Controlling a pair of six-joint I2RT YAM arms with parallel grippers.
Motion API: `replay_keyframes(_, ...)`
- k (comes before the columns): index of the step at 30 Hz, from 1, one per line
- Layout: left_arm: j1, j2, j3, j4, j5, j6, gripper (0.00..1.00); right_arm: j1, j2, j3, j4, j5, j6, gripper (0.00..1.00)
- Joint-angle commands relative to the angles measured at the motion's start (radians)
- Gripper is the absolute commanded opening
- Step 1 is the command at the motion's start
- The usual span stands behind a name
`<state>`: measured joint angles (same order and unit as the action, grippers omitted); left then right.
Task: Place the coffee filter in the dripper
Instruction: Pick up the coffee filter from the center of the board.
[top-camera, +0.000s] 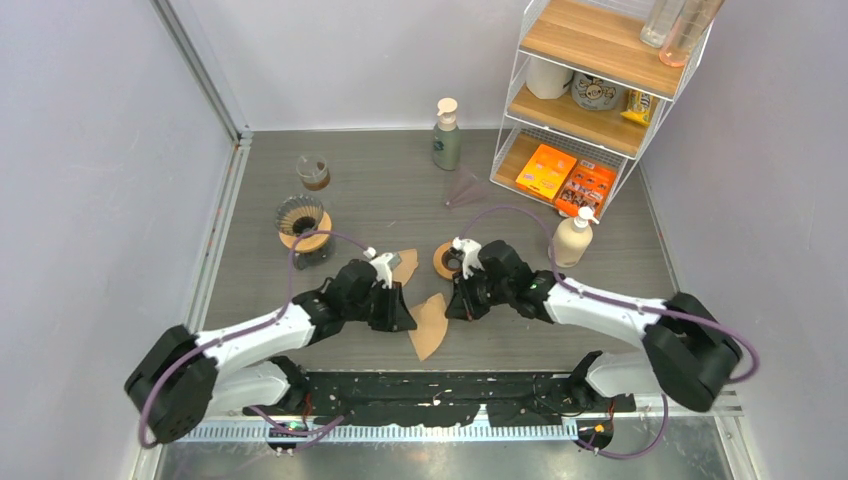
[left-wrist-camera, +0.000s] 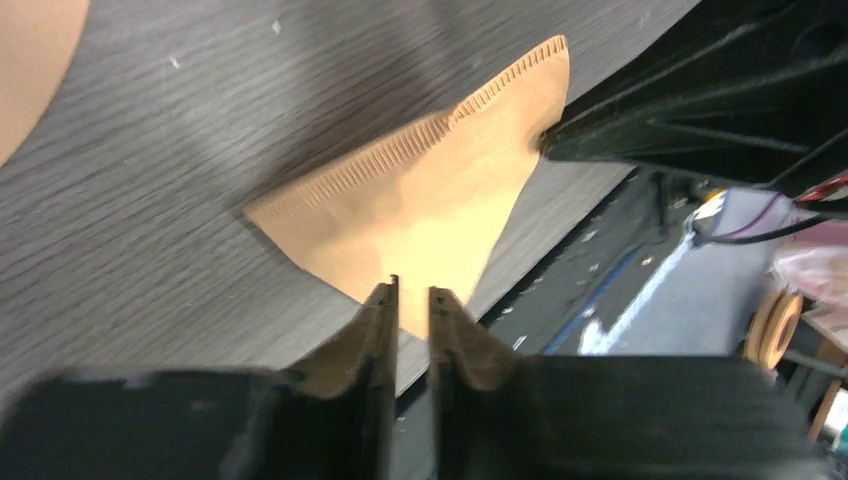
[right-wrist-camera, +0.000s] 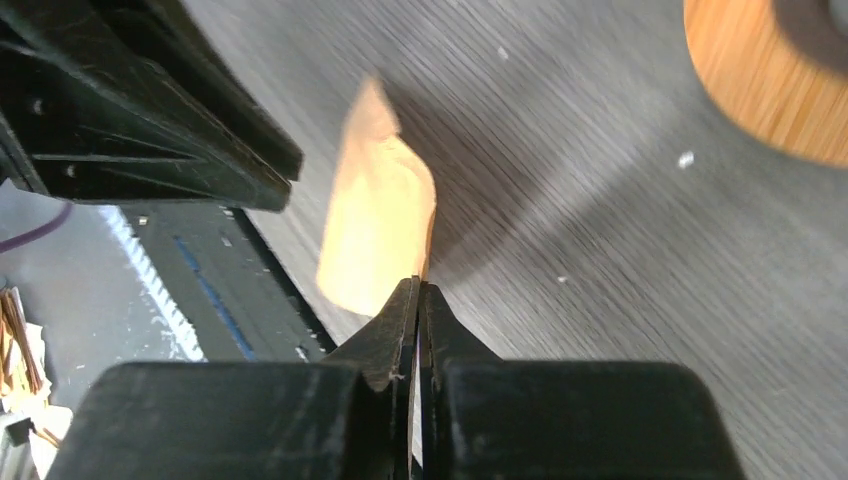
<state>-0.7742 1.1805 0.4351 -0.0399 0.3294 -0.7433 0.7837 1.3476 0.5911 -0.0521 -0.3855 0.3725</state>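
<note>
A brown paper coffee filter (top-camera: 430, 328) is near the table's front edge, between my two grippers. My right gripper (top-camera: 453, 307) is shut on its edge; the right wrist view shows the filter (right-wrist-camera: 382, 220) curled and raised off the table, with the jaws (right-wrist-camera: 420, 288) pinched on it. My left gripper (top-camera: 404, 318) is at the filter's other side. In the left wrist view its jaws (left-wrist-camera: 411, 295) stand a narrow gap apart, with the filter's (left-wrist-camera: 430, 200) near edge showing in that gap. The dripper (top-camera: 300, 216) sits on a wooden collar at the far left, apart from both grippers.
A second brown filter (top-camera: 405, 265) lies behind the left gripper. A wooden ring (top-camera: 446, 261) is by the right wrist. A glass cup (top-camera: 314, 172), a green pump bottle (top-camera: 447, 135), a beige pump bottle (top-camera: 570, 240) and a wire shelf (top-camera: 590, 90) stand further back.
</note>
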Motion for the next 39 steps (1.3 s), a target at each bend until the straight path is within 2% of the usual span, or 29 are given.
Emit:
replay_keyframes(1, -0.004, -0.184, 0.016, -0.019, -0.061, 0.063, 0.34, 0.006, -0.167, 0.012, 0.041, -0.033, -0.128, 0.05)
replay_keyframes(3, -0.004, -0.268, 0.022, -0.045, -0.102, 0.094, 0.50, 0.006, -0.217, 0.019, 0.023, -0.047, -0.157, 0.05)
replay_keyframes(6, -0.003, -0.381, 0.033, -0.088, -0.168, 0.166, 0.93, 0.006, -0.271, 0.050, -0.054, -0.114, -0.209, 0.05)
replay_keyframes(7, -0.002, -0.412, 0.036, -0.099, -0.189, 0.191, 0.99, 0.006, -0.292, 0.073, -0.076, -0.136, -0.241, 0.05)
replay_keyframes(10, -0.002, -0.485, 0.026, -0.069, -0.137, 0.286, 1.00, 0.007, -0.332, 0.117, -0.193, -0.207, -0.301, 0.05)
replay_keyframes(13, -0.002, -0.534, -0.026, 0.048, 0.000, 0.357, 0.99, 0.006, -0.370, 0.174, -0.308, -0.252, -0.361, 0.05)
replay_keyframes(17, -0.002, -0.562, -0.109, 0.223, 0.183, 0.396, 0.99, 0.005, -0.390, 0.240, -0.381, -0.260, -0.396, 0.05)
replay_keyframes(23, -0.002, -0.477, -0.077, 0.276, 0.239, 0.423, 0.99, 0.005, -0.366, 0.303, -0.425, -0.333, -0.421, 0.05)
replay_keyframes(25, -0.002, -0.425, -0.053, 0.300, 0.313, 0.427, 0.90, 0.005, -0.359, 0.321, -0.433, -0.322, -0.417, 0.05)
replay_keyframes(27, -0.002, -0.391, -0.055, 0.364, 0.369, 0.406, 0.76, 0.005, -0.354, 0.333, -0.427, -0.309, -0.410, 0.05)
replay_keyframes(28, -0.002, -0.373, -0.058, 0.396, 0.380, 0.388, 0.67, 0.005, -0.352, 0.340, -0.422, -0.304, -0.407, 0.05)
replay_keyframes(31, -0.002, -0.337, -0.056, 0.461, 0.397, 0.330, 0.32, 0.004, -0.350, 0.352, -0.429, -0.291, -0.408, 0.05)
replay_keyframes(34, -0.002, -0.314, -0.040, 0.484, 0.445, 0.306, 0.06, -0.011, -0.353, 0.361, -0.455, -0.255, -0.409, 0.05)
replay_keyframes(35, -0.002, -0.311, -0.036, 0.481, 0.440, 0.305, 0.00, -0.018, -0.355, 0.362, -0.458, -0.244, -0.402, 0.05)
replay_keyframes(37, -0.002, -0.310, -0.036, 0.476, 0.425, 0.307, 0.00, -0.028, -0.360, 0.360, -0.455, -0.197, -0.381, 0.15)
replay_keyframes(38, -0.002, -0.308, -0.036, 0.479, 0.424, 0.308, 0.00, -0.030, -0.362, 0.358, -0.447, -0.147, -0.377, 0.28)
replay_keyframes(39, -0.002, -0.306, -0.036, 0.485, 0.424, 0.305, 0.00, -0.034, -0.370, 0.352, -0.440, -0.090, -0.348, 0.37)
